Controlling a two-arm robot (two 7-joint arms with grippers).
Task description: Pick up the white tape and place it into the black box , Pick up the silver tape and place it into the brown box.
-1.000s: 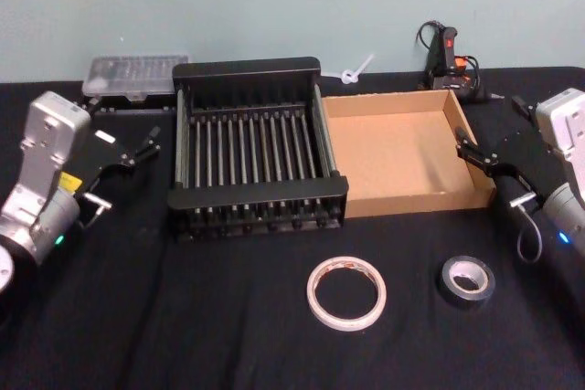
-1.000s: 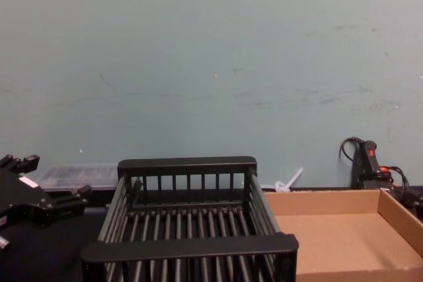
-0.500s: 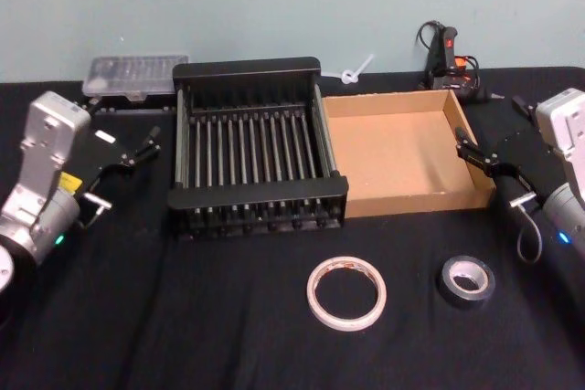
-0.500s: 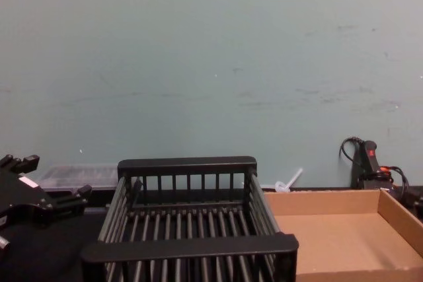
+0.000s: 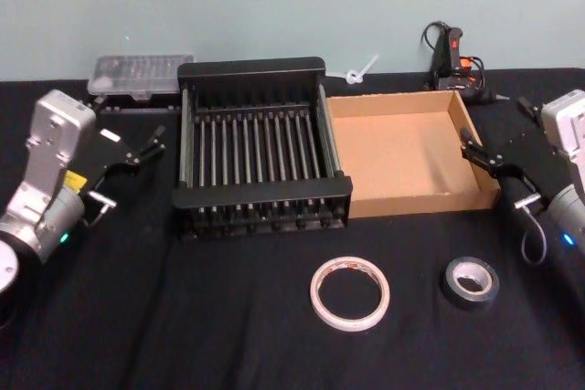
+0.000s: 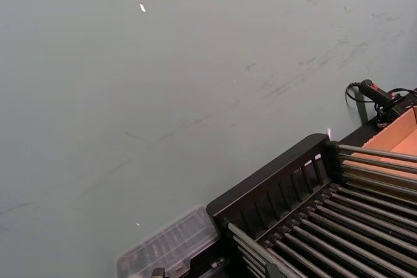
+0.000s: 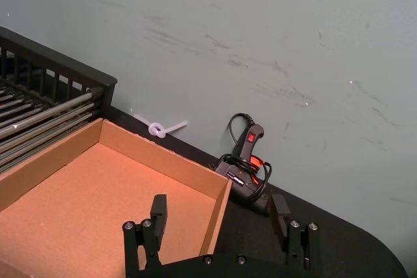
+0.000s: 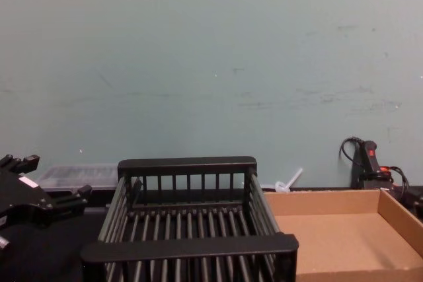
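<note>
The white tape [image 5: 350, 294] lies flat on the black cloth near the front, a wide thin ring. To its right lies the smaller dark silver tape [image 5: 471, 282]. Behind them stand the black box [image 5: 265, 196], slatted and with nothing in it, and the brown box [image 5: 407, 200], touching its right side. My left gripper [image 5: 125, 125] hangs open at the far left, beside the black box [image 8: 188, 247]. My right gripper [image 5: 498, 123] is open at the far right, by the brown box's right wall [image 7: 218, 209]. Both grippers are well apart from the tapes.
A clear plastic case [image 5: 142, 75] sits behind the left gripper at the wall. A black and orange glue gun [image 5: 452, 52] with its cable and a white zip tie [image 5: 361, 70] lie behind the brown box. Open black cloth surrounds the two tapes.
The head view's framing has shifted slightly to the left. The tapes, the boxes and both grippers keep their places.
</note>
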